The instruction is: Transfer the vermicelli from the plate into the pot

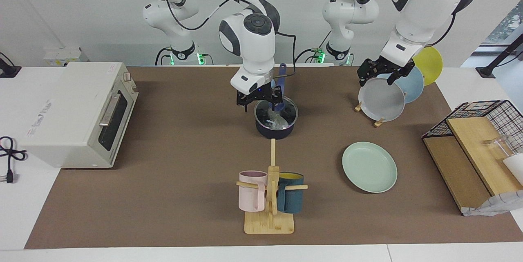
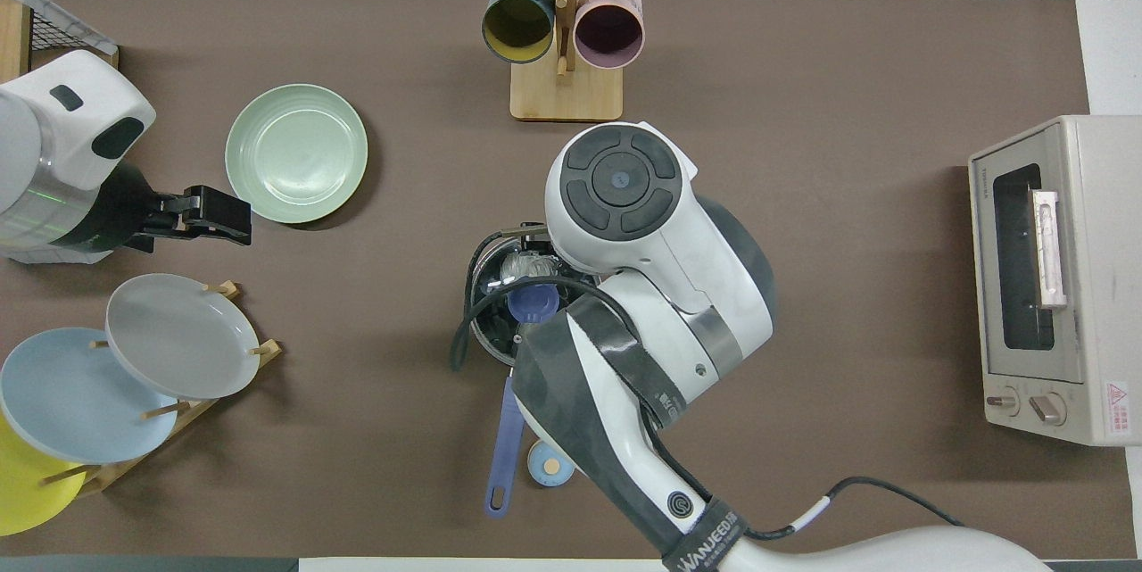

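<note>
While vermicelli (image 1: 276, 119) lies in pot (image 1: 276, 130) | right tool (image 1: 259, 101) spread, empty, above rim

The clear-wrapped whitish vermicelli bundles (image 1: 276, 119) lie in the small dark navy saucepan (image 1: 276, 128) at mid-table. The round pale mint-green plate (image 1: 369, 166) lies farther from the robots, toward the left arm's end; the wooden mug stand (image 1: 269, 213) lies farthest.

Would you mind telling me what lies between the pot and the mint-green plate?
Nothing: in the facing view only bare brown mat separates the pot from the plate; the overhead view agrees.
</note>
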